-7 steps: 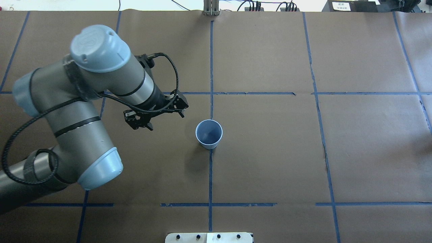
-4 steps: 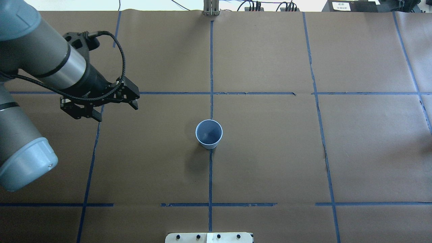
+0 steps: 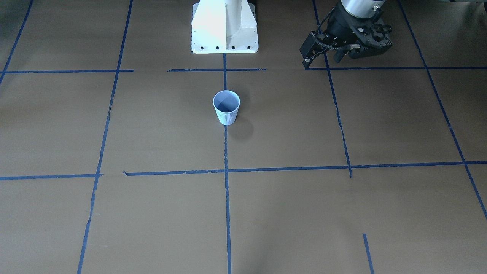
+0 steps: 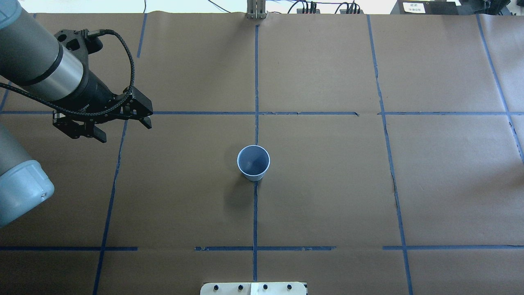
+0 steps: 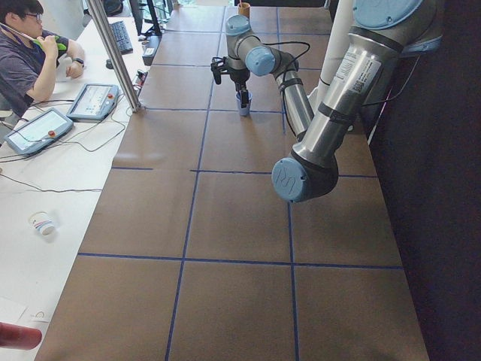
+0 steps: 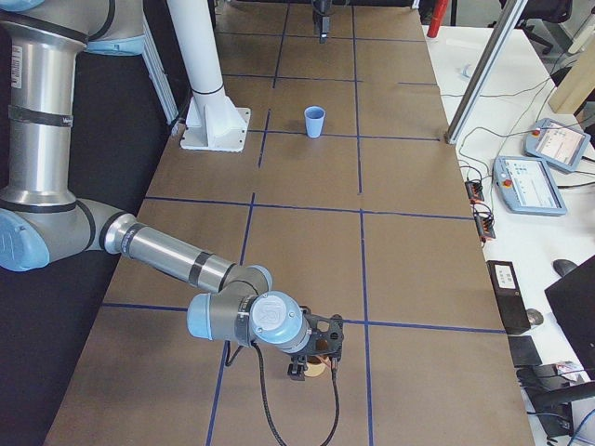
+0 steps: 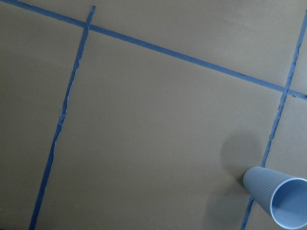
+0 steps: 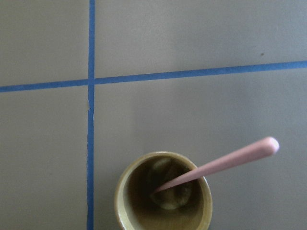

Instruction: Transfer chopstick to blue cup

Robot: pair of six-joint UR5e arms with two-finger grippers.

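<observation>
The blue cup (image 4: pixel 253 162) stands upright on the brown table near the middle; it also shows in the front view (image 3: pixel 226 107) and at the left wrist view's lower right (image 7: pixel 278 199). No stick shows in it. My left gripper (image 4: pixel 124 132) is open and holds nothing, well to the left of the cup. One pink chopstick (image 8: pixel 220 165) leans in a tan cup (image 8: pixel 163 196), blunt end up. My right gripper (image 6: pixel 311 358) hovers right over that tan cup, at the table's right end. It is open.
The white robot base (image 3: pixel 224 26) stands at the table's near edge behind the cup. Blue tape lines grid the brown paper. A seated operator (image 5: pixel 30 53) and control tablets (image 6: pixel 548 177) are on the white bench beyond the far edge.
My left arm has swung away from the blue cup to the left and slightly back. Its gripper stayed open and held nothing. The cup has not moved.
</observation>
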